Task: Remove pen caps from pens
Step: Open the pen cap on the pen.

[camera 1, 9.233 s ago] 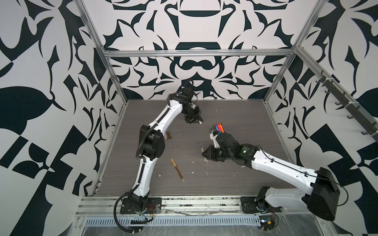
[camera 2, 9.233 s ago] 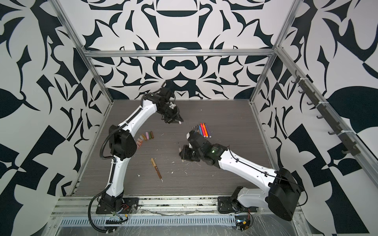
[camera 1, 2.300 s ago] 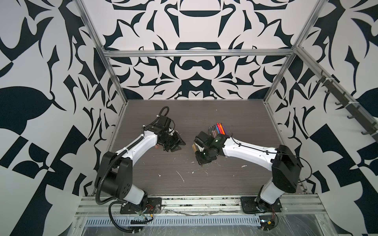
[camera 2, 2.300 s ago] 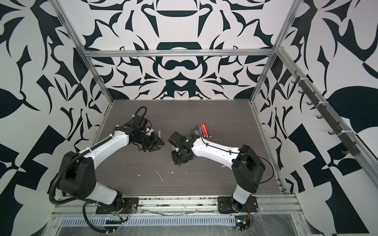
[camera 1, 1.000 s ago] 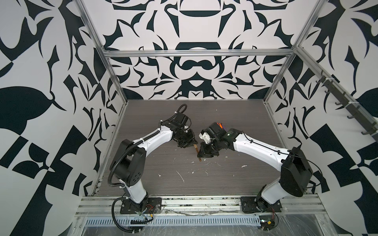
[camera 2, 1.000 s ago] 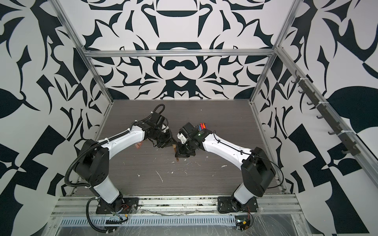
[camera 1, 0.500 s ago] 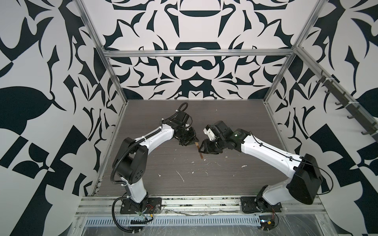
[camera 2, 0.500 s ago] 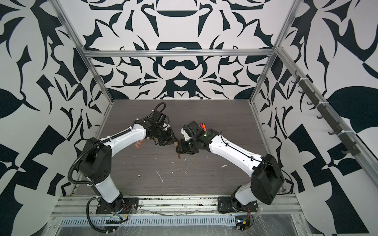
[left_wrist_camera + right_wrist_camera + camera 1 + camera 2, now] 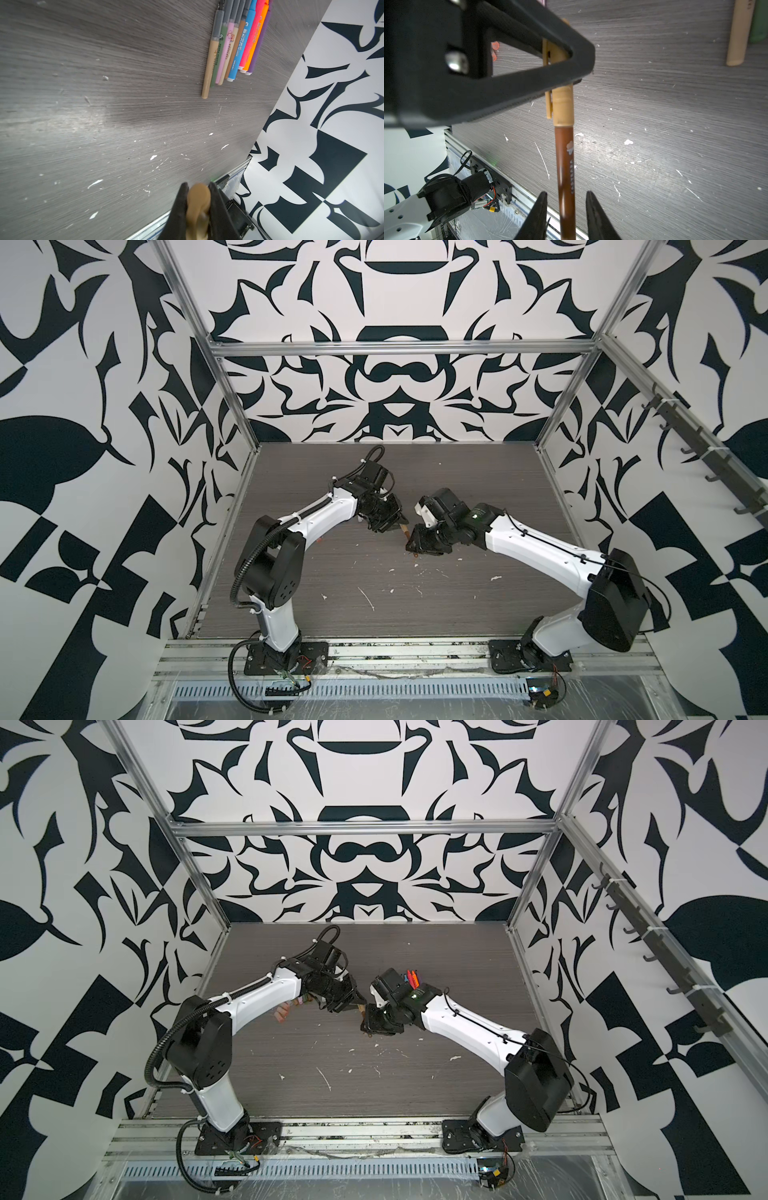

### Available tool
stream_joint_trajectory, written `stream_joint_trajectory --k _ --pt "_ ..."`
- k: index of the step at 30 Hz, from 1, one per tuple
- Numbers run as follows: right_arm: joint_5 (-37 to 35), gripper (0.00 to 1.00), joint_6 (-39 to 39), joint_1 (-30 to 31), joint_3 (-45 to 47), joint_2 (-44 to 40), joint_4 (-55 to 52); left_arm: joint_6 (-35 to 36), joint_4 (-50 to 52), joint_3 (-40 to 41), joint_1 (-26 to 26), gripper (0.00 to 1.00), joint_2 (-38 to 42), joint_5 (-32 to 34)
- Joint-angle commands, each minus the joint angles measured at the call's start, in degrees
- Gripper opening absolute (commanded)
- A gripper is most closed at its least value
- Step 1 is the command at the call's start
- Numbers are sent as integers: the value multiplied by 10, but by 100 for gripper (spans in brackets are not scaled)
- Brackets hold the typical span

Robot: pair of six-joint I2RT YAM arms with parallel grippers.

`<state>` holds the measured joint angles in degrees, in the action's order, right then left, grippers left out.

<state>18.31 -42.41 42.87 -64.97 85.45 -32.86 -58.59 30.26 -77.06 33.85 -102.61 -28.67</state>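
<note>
While left pincer (image 9: 198, 185) clamps cap (image 9: 562, 108), right pincer (image 9: 566, 192) gapes around pen (image 9: 564, 162); flecked grey tabletop (image 9: 104, 124), patterned walls (image 9: 395, 377).

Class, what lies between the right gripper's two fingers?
The brown pen, with a gap on either side, seen in the right wrist view.

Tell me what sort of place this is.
Most likely a robotics lab test cell: patterned black-and-white wall panels on an aluminium frame enclose a grey tabletop, with a left arm and a right arm bolted at its front edge.
</note>
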Motion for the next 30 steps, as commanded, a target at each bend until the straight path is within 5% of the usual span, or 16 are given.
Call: stream_joint_trajectory --k 1,10,15,24,30 --pt "-9 31 -4 0 -14 0 4 -12 15 -17 3 0 -7 -13" --pt "-8 0 -1 0 -18 0 2 -11 11 -15 3 0 -4 -17" --pt "5 0 0 4 -11 -7 6 4 22 -48 -9 0 -20 -21" --pt "-8 0 -38 43 11 -35 23 122 184 -295 -109 0 -147 40" --pt "-20 0 -67 56 15 -50 39 131 201 -352 -144 0 -189 37"
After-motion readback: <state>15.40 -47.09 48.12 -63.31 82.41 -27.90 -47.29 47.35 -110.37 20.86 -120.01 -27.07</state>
